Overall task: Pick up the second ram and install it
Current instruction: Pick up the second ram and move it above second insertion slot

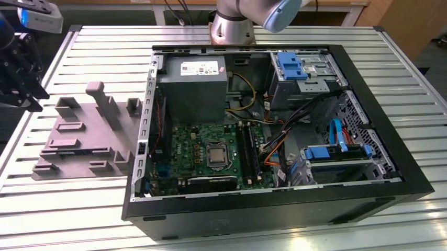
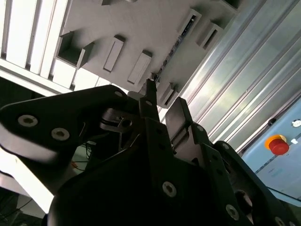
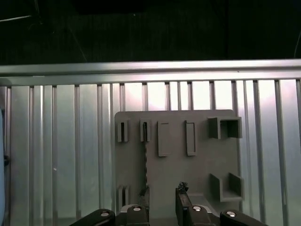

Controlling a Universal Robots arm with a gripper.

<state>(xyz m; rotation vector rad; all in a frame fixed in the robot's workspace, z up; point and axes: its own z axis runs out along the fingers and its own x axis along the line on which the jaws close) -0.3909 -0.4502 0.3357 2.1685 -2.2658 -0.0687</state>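
The second ram (image 3: 145,162) stands on its edge in the grey moulded tray (image 3: 202,160), a thin dark stick running between two slotted blocks. In the second wrist view the ram (image 2: 181,37) shows as a dark line across the tray (image 2: 117,19). My gripper (image 3: 162,195) hovers high by the tray, open, with nothing between its fingers. One fingertip (image 3: 144,194) lines up with the ram's end. In the exterior view the gripper (image 1: 28,97) hangs over the tray's (image 1: 84,130) left side, and the ram (image 1: 73,152) lies low along the tray.
An open computer case (image 1: 279,209) lies on the slatted metal table (image 1: 70,219), at the exterior view's right of the tray. Its motherboard (image 1: 202,151) has long black slots (image 1: 248,151) beside the processor socket. Cables and blue drive brackets (image 1: 335,151) crowd the case's right half.
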